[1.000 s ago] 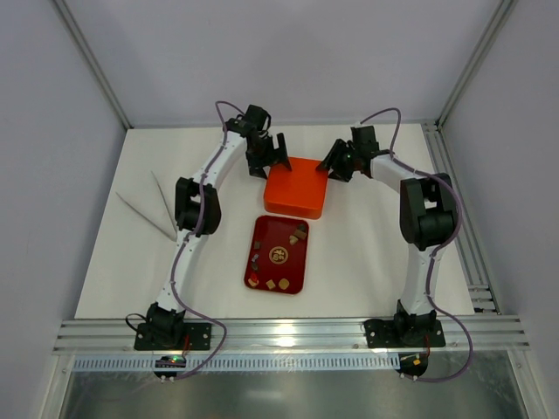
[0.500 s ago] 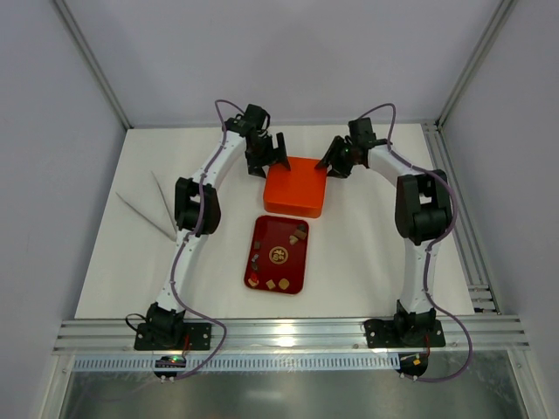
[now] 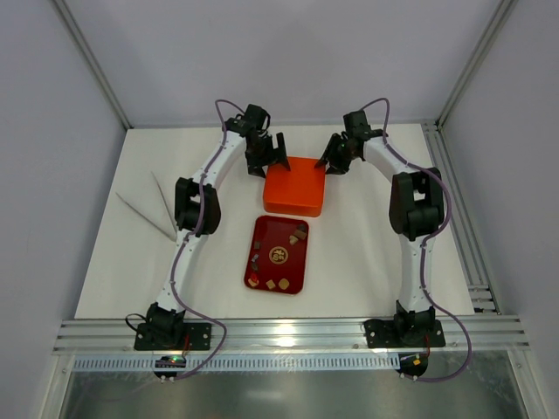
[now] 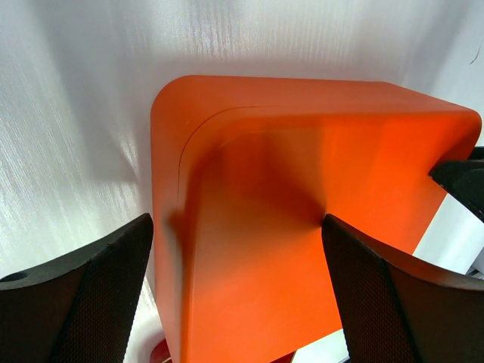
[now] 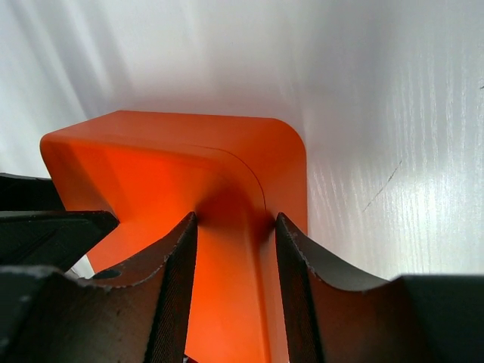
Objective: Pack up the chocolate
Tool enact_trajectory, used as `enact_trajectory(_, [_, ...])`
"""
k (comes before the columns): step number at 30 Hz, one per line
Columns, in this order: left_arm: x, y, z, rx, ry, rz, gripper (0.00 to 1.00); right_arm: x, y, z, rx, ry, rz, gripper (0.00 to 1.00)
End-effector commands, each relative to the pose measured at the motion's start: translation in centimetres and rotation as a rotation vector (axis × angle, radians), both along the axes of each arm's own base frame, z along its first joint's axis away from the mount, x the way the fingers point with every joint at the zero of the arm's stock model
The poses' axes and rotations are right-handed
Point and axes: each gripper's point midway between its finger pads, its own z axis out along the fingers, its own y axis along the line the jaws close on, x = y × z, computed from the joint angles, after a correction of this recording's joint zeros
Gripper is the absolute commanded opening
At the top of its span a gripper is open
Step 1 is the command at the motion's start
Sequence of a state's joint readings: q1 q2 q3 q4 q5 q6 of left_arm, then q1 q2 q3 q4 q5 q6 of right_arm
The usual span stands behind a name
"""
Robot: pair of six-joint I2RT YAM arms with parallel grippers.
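Observation:
The chocolate (image 3: 278, 256), several small brown and tan pieces, lies on the dark red tray (image 3: 262, 229) in the middle of the table. The orange box (image 3: 295, 186) stands closed just behind the tray. My left gripper (image 3: 269, 159) is open wide astride the box's back left corner (image 4: 249, 189). My right gripper (image 3: 333, 161) is at the back right corner (image 5: 234, 189), jaws part open and empty, with the corner between the fingertips (image 5: 187, 227). Neither gripper holds any chocolate.
Two thin grey sticks (image 3: 155, 209) lie on the table to the left of the left arm. The white walls of the enclosure stand close behind the box. An aluminium rail (image 3: 454, 183) runs along the right edge.
My right gripper has moved a little back and left along the box's back right corner, and its elbow has swung left. The left arm, box and tray have not moved.

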State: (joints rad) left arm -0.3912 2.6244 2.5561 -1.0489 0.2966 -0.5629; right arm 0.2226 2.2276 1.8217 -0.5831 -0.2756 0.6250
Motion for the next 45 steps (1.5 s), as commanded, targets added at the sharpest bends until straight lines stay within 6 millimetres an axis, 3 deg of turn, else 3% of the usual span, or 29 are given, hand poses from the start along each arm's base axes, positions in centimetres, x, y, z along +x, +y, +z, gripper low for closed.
enact_trajectory(1, [-6.8,5.2,-11.4,0.355,0.287,-0.071,0.88,-6.9,-1.1,-9.2,-0.191,0.275,0.051,0.33])
enact_trajectory(9, [-6.3,4.8,-9.7,0.304,0.266,-0.047,0.88,-5.5,-1.1,-7.6,-0.130,0.156,0.065,0.47])
enact_trajectory(11, [-6.3,4.4,-9.7,0.268,0.262,-0.023,0.88,-4.5,-0.9,-6.0,-0.124,0.091,0.073,0.52])
enact_trajectory(12, [-5.9,4.3,-8.5,0.247,0.239,-0.011,0.88,-4.0,-0.7,-5.2,-0.124,0.059,0.085,0.54])
enact_trajectory(21, [-3.4,3.6,-4.5,0.122,0.133,0.069,0.88,-0.1,0.0,2.7,-0.088,-0.161,0.108,0.67])
enact_trajectory(25, [-2.2,3.8,-1.8,0.090,0.058,0.081,0.89,1.1,0.2,6.0,-0.065,-0.248,0.112,0.73])
enact_trajectory(30, [-0.7,4.9,3.1,0.062,-0.070,0.104,0.90,2.0,0.0,10.3,-0.049,-0.351,0.097,0.76])
enact_trajectory(32, [-0.5,5.2,5.8,0.066,-0.137,0.102,0.90,2.0,-0.3,12.5,-0.044,-0.398,0.088,0.77])
enact_trajectory(34, [-0.7,5.5,7.1,0.064,-0.173,0.095,0.91,1.6,-0.4,13.7,-0.046,-0.425,0.084,0.79])
enact_trajectory(35, [-0.8,5.7,7.8,0.069,-0.194,0.089,0.91,1.3,-0.6,15.3,-0.042,-0.463,0.078,0.79])
enact_trajectory(36, [-0.9,6.0,9.5,0.066,-0.230,0.091,0.92,0.8,-0.7,15.5,-0.044,-0.468,0.077,0.80])
enact_trajectory(37, [-1.4,6.1,9.8,0.068,-0.230,0.085,0.92,0.5,-0.8,16.1,-0.042,-0.482,0.076,0.80])
enact_trajectory(38, [-1.8,6.1,10.3,0.059,-0.232,0.077,0.92,-0.1,-1.0,18.1,-0.034,-0.528,0.071,0.80])
enact_trajectory(40, [-3.0,6.2,12.6,0.030,-0.263,0.066,0.92,-1.4,-1.4,17.8,-0.032,-0.529,0.068,0.80])
enact_trajectory(41, [-3.8,6.2,11.8,0.029,-0.252,0.060,0.92,-2.2,-1.5,20.4,-0.017,-0.598,0.063,0.81])
enact_trajectory(42, [-4.5,6.4,11.9,0.024,-0.253,0.057,0.92,-3.0,-1.8,19.2,-0.024,-0.580,0.061,0.81])
enact_trajectory(43, [-5.4,6.5,14.2,0.001,-0.301,0.056,0.93,-3.7,-2.0,19.7,-0.024,-0.598,0.055,0.82])
enact_trajectory(44, [-6.5,6.8,13.0,0.007,-0.282,0.051,0.93,-4.0,-2.3,20.1,-0.025,-0.621,0.046,0.82])
enact_trajectory(45, [-7.3,7.0,13.5,0.003,-0.293,0.045,0.93,-5.4,-2.8,20.4,-0.033,-0.632,0.037,0.82])
